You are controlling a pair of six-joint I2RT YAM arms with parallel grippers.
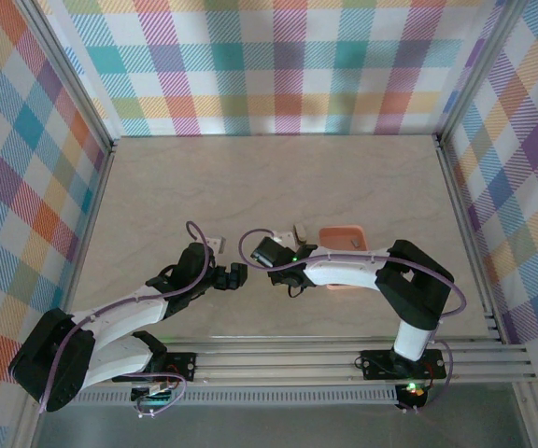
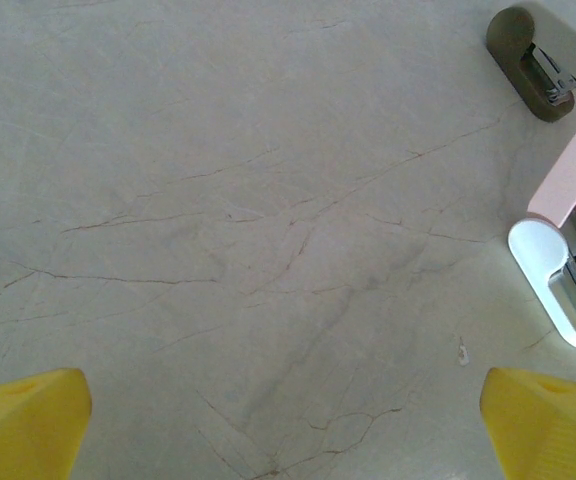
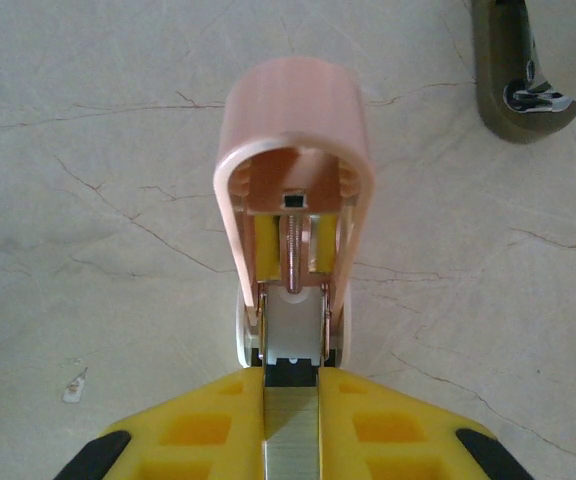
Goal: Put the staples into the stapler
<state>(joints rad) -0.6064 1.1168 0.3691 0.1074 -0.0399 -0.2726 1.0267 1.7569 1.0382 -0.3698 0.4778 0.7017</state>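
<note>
1. Loading step: your right tool (image 3: 293, 395) pinches the strip of grey metal staples (image 3: 293, 440), aligned just before the small pink oblong stapler (image 3: 293, 130), which stands lid-up.
2. Your left tool (image 2: 288, 425) hangs wide and empty.
3. Next, likely: push the strip in squarely.

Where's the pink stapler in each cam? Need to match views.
left wrist: stapler at the right edge, mid-height, pink lid above the white base.
right wrist: dead centre, lid swung open, just ahead of the staples held in the right gripper.
top external: cannot make it out; too small or hidden near the right arm.
Shared landmark: grey oblong piece, top right corner in both wrist views.
</note>
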